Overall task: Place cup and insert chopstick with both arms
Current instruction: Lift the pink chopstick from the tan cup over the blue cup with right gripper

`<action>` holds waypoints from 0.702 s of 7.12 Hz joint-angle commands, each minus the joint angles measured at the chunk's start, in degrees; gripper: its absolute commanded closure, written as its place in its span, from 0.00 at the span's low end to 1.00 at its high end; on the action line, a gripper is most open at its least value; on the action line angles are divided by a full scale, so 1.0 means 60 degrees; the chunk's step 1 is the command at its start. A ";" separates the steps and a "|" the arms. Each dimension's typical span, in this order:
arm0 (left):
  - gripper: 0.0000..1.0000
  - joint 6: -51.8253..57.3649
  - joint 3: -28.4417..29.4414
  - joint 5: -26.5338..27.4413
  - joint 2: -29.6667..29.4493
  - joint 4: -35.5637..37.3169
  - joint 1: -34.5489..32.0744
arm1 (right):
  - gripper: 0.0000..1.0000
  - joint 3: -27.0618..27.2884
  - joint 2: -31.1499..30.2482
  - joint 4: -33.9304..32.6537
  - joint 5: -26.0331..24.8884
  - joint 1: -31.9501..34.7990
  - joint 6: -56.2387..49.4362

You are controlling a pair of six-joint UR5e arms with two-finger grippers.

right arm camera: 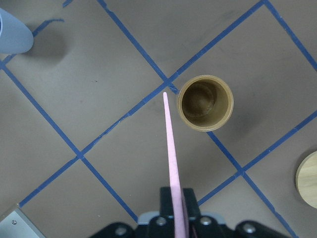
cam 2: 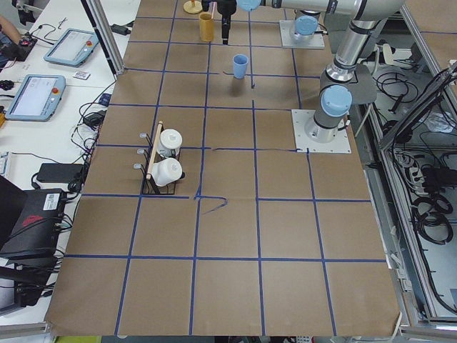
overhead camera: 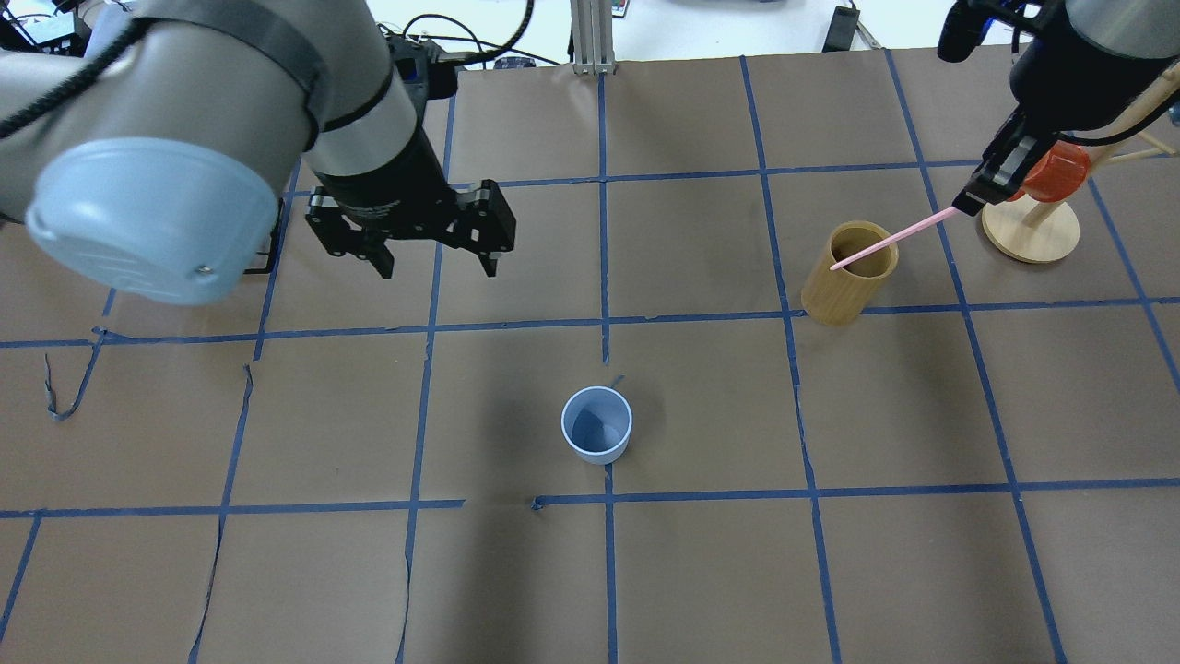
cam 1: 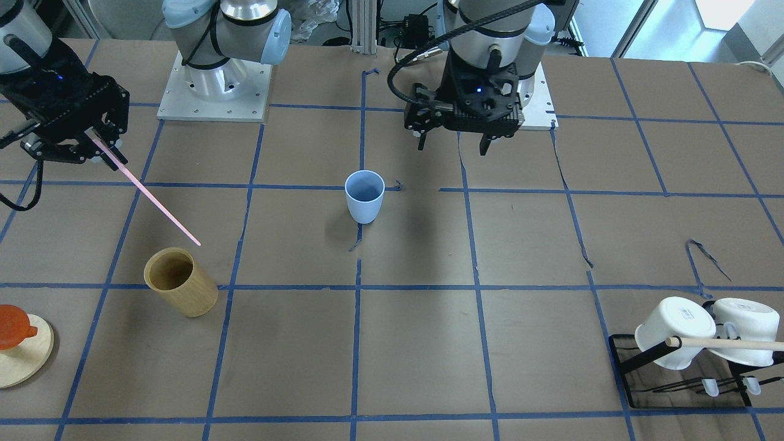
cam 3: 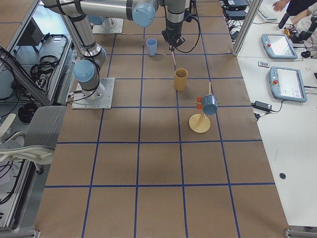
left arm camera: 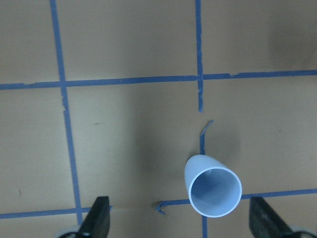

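The cup (cam 1: 365, 196) stands upright near the middle of the table (cam 1: 429, 343), on the robot's half. The left gripper (cam 1: 452, 149) hangs in the air beyond it, away from the robot's base and a little to the robot's left. Well to the cup's right, and farther from the robot, stands the holder (cam 1: 181, 282). The chopstick (cam 1: 153, 199) slants down from the right gripper (cam 1: 104, 150), with its tip in the air near the holder's mouth, not inside. Beyond the holder, at the table's right end, is a stand (cam 1: 24, 358). At the far left end is a rack (cam 1: 686, 373) carrying two mugs (cam 1: 674, 331).
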 commanded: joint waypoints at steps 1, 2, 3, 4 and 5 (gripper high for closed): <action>0.00 0.0535 0.0243 0.0102 0.0405 -0.0348 0.0990 | 1.00 -0.0133 -0.0008 0.0159 0.0099 0.1013 0.1894; 0.00 0.0564 0.0505 0.0102 0.0419 -0.0435 0.1268 | 1.00 -0.0133 0.0050 0.0058 -0.0075 0.2399 0.3849; 0.00 0.0565 0.0623 0.0087 0.0420 -0.0638 0.1358 | 1.00 -0.0147 0.0051 0.0057 -0.0193 0.3559 0.5305; 0.00 0.0565 0.0610 0.0087 0.0420 -0.0771 0.1359 | 1.00 -0.0133 0.0022 0.0173 -0.0368 0.4281 0.6610; 0.00 0.0565 0.0610 0.0087 0.0420 -0.0772 0.1374 | 1.00 -0.0133 0.0036 0.0188 -0.0486 0.4999 0.7769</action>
